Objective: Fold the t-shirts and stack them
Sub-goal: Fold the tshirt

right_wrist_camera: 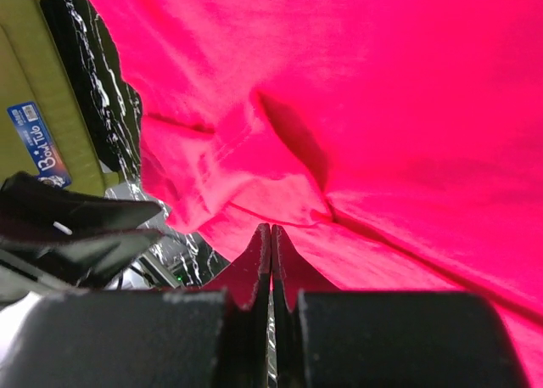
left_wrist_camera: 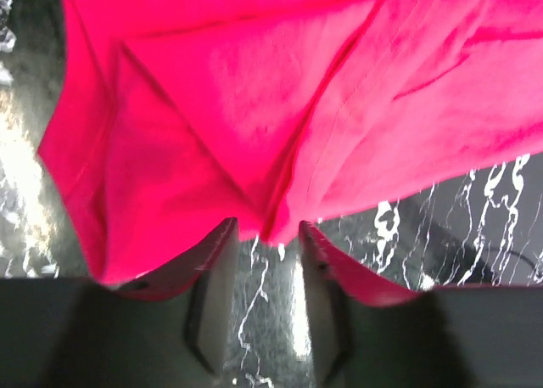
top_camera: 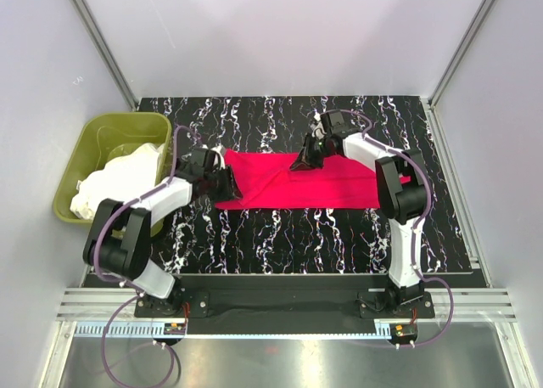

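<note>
The red t-shirt (top_camera: pixel 314 184) lies folded into a wide strip on the black marbled table, creased toward its upper edge. My left gripper (top_camera: pixel 227 182) is at the strip's left end. In the left wrist view it (left_wrist_camera: pixel 267 227) is open, and a corner of the red t-shirt (left_wrist_camera: pixel 254 108) lies on the table just beyond its fingertips. My right gripper (top_camera: pixel 301 162) is at the strip's far edge near the middle. In the right wrist view it (right_wrist_camera: pixel 271 228) is shut, holding nothing, above the red t-shirt (right_wrist_camera: pixel 382 108) near a fold. White t-shirts (top_camera: pixel 119 176) are heaped in the tub.
The olive-green tub (top_camera: pixel 85 146) stands at the table's left edge, close to my left arm; its wall with a blue label (right_wrist_camera: pixel 34 133) shows in the right wrist view. Black marbled table (top_camera: pixel 297 235) lies in front of the shirt. White walls enclose the back and sides.
</note>
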`<action>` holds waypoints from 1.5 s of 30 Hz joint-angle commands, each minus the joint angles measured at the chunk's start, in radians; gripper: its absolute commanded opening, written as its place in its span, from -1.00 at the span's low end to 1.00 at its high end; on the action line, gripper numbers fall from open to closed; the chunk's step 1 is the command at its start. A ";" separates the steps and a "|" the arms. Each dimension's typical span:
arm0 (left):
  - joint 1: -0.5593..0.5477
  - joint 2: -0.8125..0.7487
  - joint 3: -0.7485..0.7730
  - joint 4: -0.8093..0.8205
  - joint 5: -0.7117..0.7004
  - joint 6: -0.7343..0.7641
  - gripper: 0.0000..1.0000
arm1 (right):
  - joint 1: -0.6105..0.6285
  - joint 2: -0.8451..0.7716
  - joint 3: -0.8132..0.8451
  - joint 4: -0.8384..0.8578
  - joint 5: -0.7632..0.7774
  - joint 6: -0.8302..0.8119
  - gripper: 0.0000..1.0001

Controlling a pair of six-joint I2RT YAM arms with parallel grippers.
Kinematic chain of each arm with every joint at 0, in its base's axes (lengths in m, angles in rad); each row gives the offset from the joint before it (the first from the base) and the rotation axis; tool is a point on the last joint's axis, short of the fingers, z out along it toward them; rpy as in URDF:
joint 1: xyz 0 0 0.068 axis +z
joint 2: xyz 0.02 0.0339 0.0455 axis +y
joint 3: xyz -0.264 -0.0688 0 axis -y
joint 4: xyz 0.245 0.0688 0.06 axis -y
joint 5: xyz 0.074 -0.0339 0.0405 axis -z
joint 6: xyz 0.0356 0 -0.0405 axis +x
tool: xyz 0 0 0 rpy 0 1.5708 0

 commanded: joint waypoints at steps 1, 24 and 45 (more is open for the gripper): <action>0.000 -0.152 -0.023 0.046 -0.026 0.008 -0.11 | 0.035 -0.030 0.071 -0.009 0.026 0.019 -1.00; 0.005 0.271 0.267 0.133 0.229 0.048 0.39 | 0.136 0.141 0.453 -0.345 0.202 -0.002 -0.20; -0.050 0.386 0.353 0.179 0.321 -0.012 0.18 | 0.073 0.064 0.338 -0.291 0.176 -0.021 -0.27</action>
